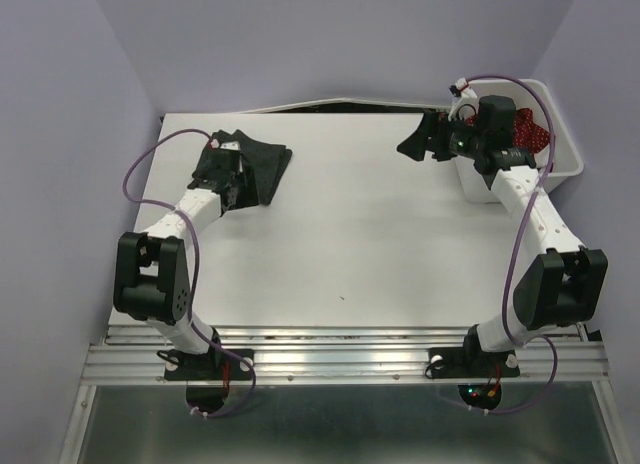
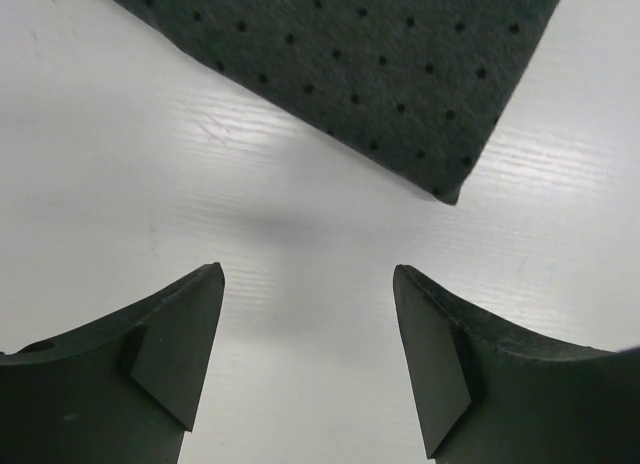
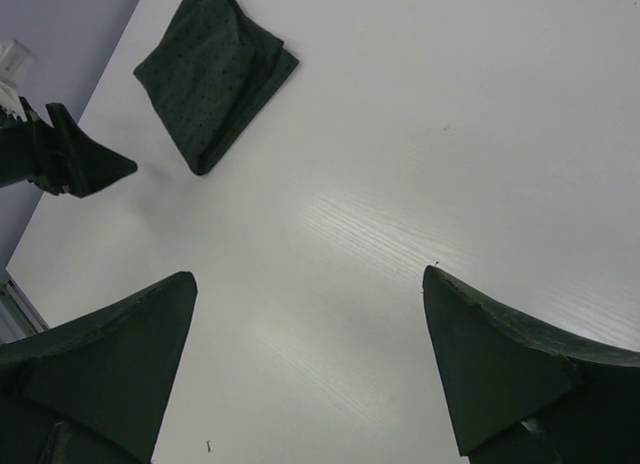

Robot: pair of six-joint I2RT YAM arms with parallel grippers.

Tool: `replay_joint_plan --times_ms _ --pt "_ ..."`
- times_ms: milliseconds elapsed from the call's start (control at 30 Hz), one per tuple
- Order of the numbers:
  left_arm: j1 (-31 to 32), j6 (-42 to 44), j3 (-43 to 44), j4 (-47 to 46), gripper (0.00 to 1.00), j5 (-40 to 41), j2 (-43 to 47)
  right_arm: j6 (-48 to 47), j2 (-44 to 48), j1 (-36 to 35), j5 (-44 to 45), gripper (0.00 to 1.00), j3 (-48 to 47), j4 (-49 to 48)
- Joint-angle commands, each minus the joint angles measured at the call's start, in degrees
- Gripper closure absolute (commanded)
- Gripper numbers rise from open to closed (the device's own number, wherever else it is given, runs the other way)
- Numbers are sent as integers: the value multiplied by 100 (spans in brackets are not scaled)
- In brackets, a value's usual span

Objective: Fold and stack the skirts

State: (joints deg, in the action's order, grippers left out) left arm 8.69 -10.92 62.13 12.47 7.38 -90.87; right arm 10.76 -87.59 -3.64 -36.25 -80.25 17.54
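Left gripper [image 2: 308, 270]: wide open, empty, beside folded dark skirt [image 2: 370, 64]. Right gripper [image 3: 309, 274]: wide open, empty. Red skirt [image 1: 530, 134]: likely soft, limp, light; pinch an edge.

Dark skirt [image 2: 380, 74], just ahead of left gripper [image 2: 308, 269]: matt charcoal cloth, pin-dotted texture. Table [image 2: 120, 184] beneath: white, smooth, faint wood grain, soft sheen. Fingers [image 2: 150, 384]: matt black plastic.
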Motion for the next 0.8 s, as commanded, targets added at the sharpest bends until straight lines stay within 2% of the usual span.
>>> replay_joint_plan --times_ms 0,200,433,767 --pt "343 -402 -183 -297 20 230 -227 -4 41 39 -22 0 -316 -49" --pt "450 -709 368 -123 21 326 -1509 -22 -12 39 12 0 -307 -40" --pt "423 -746 1081 -386 23 273 -2205 -30 -65 39 65 0 -316 -40" --pt "-51 -403 3576 326 25 141 -3639 -4 -267 39 -5 0 -422 -49"
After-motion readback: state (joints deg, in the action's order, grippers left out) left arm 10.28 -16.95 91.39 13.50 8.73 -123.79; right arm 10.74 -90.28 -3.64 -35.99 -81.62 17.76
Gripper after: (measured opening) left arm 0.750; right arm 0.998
